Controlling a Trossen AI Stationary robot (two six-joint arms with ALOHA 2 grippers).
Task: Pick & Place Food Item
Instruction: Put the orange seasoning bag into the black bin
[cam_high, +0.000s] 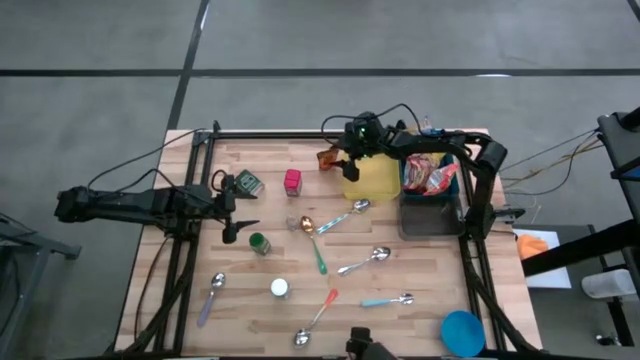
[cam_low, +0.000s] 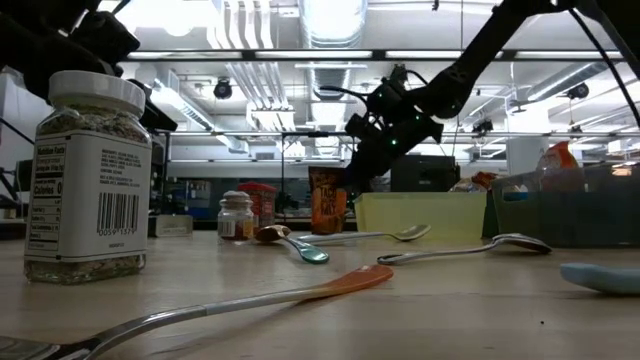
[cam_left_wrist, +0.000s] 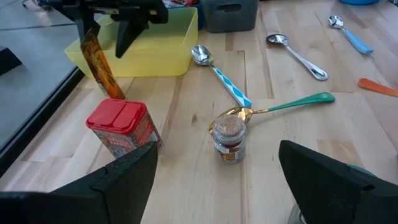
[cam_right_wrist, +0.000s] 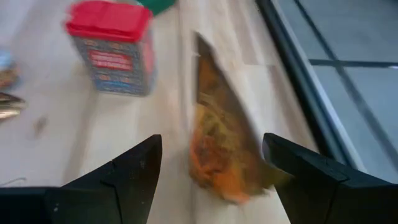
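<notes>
Fingers of the right gripper stand apart, one on each side of an orange snack pouch, and from the wrist camera I cannot tell whether either finger touches it. The pouch stands upright on the wood directly under this gripper, near the table's back edge. In the high view the right gripper hangs over the pouch, with the yellow bin just beside it on the side toward the arm's base. Beyond the yellow bin, farther from the gripper, sits a blue bin with bright food packets, behind an empty dark bin. On the gripper's other side, a little way off, stands a red-lidded tin; the wrist camera shows the same tin past the pouch.

The left gripper waits well apart from the pouch, wide open and holding nothing. Ahead of its fingers stand the red-lidded tin and a small spice jar, with a gold spoon on a green handle touching the jar. Farther out lies a blue-striped spoon, then the pouch against the yellow bin's corner.
</notes>
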